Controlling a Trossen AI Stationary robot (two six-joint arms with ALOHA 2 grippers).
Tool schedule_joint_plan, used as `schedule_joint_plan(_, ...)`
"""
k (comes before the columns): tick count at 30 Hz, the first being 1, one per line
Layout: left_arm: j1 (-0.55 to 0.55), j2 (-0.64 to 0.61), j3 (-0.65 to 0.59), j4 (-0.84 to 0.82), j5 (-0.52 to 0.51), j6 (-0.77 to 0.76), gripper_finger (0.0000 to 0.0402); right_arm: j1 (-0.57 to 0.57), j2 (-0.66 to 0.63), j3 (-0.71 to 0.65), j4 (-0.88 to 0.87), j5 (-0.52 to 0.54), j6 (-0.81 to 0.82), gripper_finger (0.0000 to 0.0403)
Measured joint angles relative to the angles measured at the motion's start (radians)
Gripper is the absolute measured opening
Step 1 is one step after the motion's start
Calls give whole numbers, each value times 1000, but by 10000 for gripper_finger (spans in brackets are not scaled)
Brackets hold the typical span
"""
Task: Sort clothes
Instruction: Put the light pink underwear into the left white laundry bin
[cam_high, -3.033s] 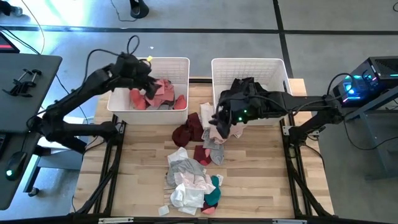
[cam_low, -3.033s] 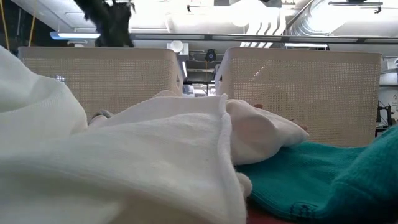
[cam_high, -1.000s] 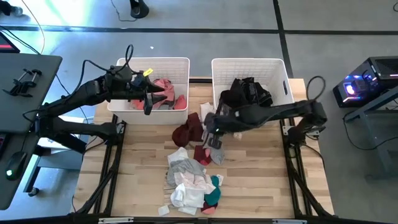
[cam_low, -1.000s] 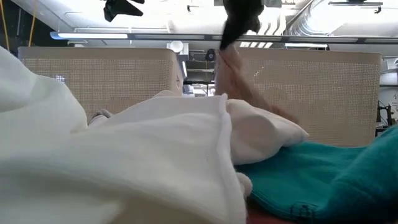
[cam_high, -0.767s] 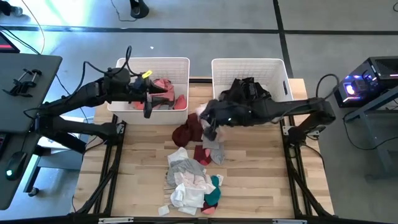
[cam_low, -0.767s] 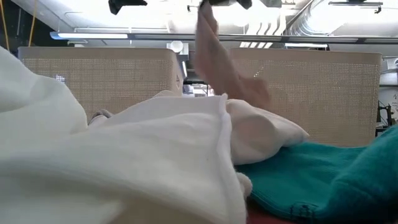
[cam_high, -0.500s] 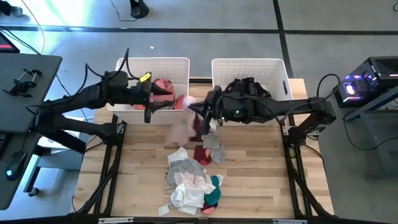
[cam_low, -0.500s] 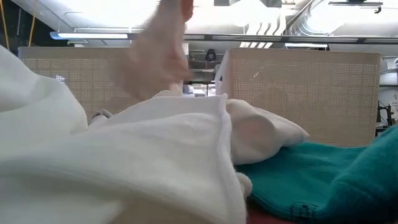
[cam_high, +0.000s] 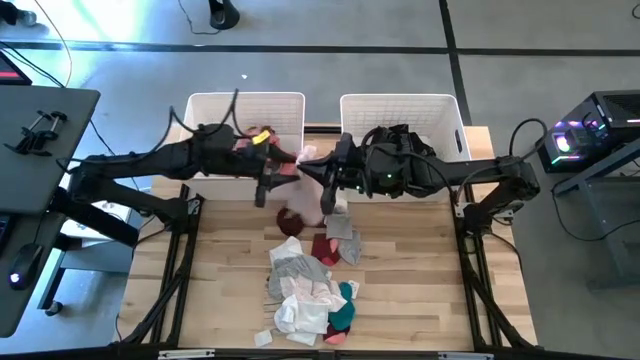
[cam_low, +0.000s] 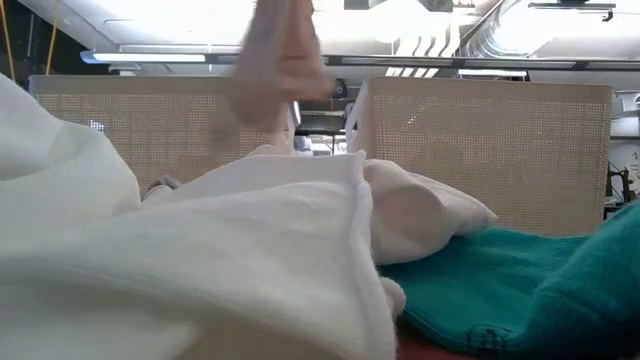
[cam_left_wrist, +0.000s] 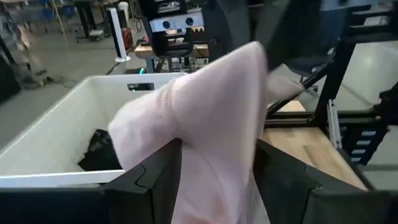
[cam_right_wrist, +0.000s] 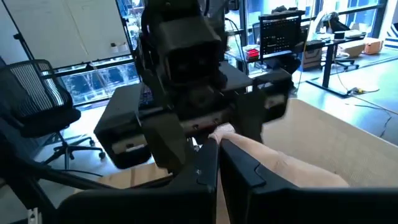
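Observation:
A pale pink garment (cam_high: 312, 195) hangs between my two grippers, in front of the gap between the two white baskets. My right gripper (cam_high: 328, 178) is shut on it. It also shows in the right wrist view (cam_right_wrist: 217, 155). My left gripper (cam_high: 275, 180) is open and faces the right one. Its two fingers (cam_left_wrist: 155, 180) stand on either side of the hanging garment (cam_left_wrist: 211, 124). The left basket (cam_high: 215, 105) holds pink and coral clothes. The right basket (cam_high: 440, 105) holds black ones. A pile of grey, white, teal and maroon clothes (cam_high: 310, 285) lies on the table. My right gripper pinches the pink garment at its upper part (cam_right_wrist: 239, 140) between its two shut fingers, which reach roughly level from the table's right side. The garment hangs slack below them. My left gripper has the garment between its open fingers; I cannot tell whether they touch it.
Maroon clothes (cam_high: 292, 220) lie under the hanging garment. In the low view a white garment (cam_low: 200, 260) and a teal one (cam_low: 520, 285) fill the foreground, in front of the baskets' walls (cam_low: 490, 140). Bare wood shows on the table's left (cam_high: 225, 280) and right (cam_high: 420, 280).
My right gripper has lifted the pink garment off the pile and carried it up and toward the table's left and far side. My left gripper has come from over the left basket toward the right and near side, up to the garment, which now hangs between its fingers.

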Motion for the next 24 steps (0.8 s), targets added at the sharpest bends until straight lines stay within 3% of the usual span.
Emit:
schedule_joint_plan(9, -33, 110, 0, 170, 72, -138, 166, 0, 0, 0, -5, -13, 2, 0)
schedule_joint_plan(13, -49, 119, 0, 201, 72, -138, 118, 0, 0, 0, -18, -14, 2, 0)
schedule_joint_plan(19, -48, 108, 0, 182, 71, -138, 14, 0, -1, 0, -25, -14, 2, 0)
schedule_joint_plan(24, -48, 59, 26, 163, 48, -161, 10, 0, -48, 0, -26, -24, 34, 0)
